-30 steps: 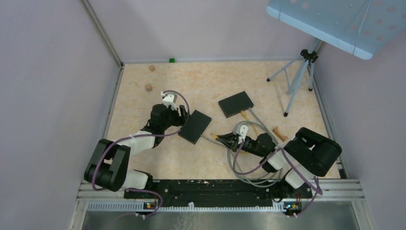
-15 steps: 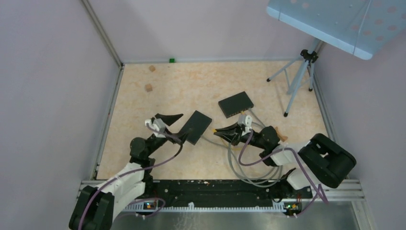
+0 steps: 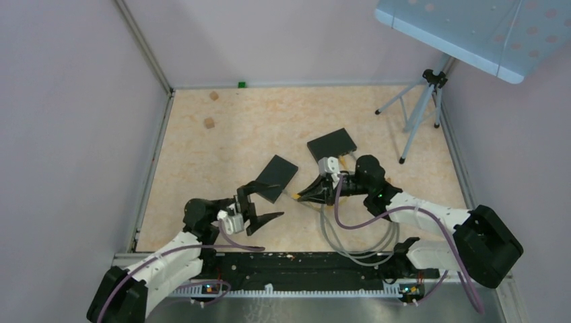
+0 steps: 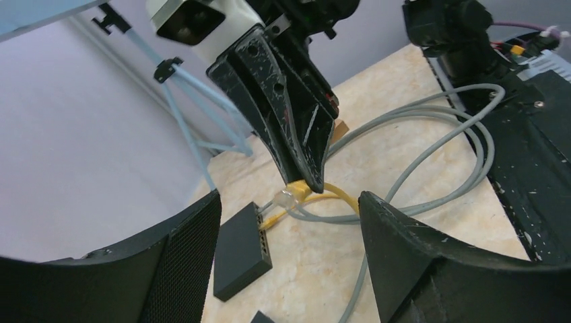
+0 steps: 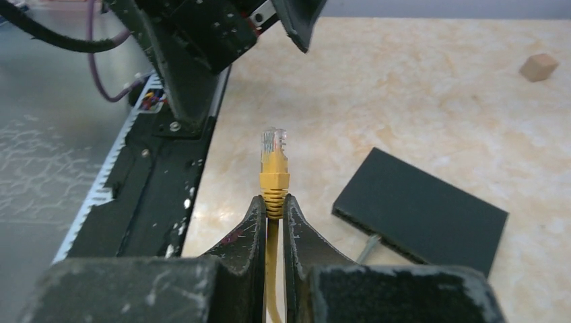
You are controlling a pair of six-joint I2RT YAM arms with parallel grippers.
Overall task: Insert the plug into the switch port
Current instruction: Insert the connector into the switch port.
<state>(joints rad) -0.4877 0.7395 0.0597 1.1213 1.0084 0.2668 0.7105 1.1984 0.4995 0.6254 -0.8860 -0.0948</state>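
So, starting at the near edge: the left gripper (image 3: 264, 202) is way back toward its own base now. A second ago it was up against the left edge of the nearer black switch (image 3: 275, 176); now it's let go and sits clearly on the near side of it. Its fingers (image 4: 431, 262) are spread wide with nothing between them.

Just past that, the right gripper (image 3: 301, 195) hangs over the middle of the desk (image 3: 202, 168), with its fingers (image 5: 246, 232) clenched on the yellow boot right behind the clear plug (image 5: 274, 145). So the plug is up in the air, sticking out past the fingertips and pointing toward the left arm, not in any port. The arm has moved only a little: a second ago its wrist was a bit lower, and it still reaches in from beside the far black switch (image 3: 332, 144).

The loose grey cable (image 3: 357, 245) is looped on the desk near the right base.

Both switches look like they're in the same spots as before. The nearer one has a grey lead running into it, and the far one has a yellow lead at its near edge.

Further back there are two small wooden blocks (image 3: 209, 123), and a tripod (image 3: 421, 111) stands off in the far right corner.
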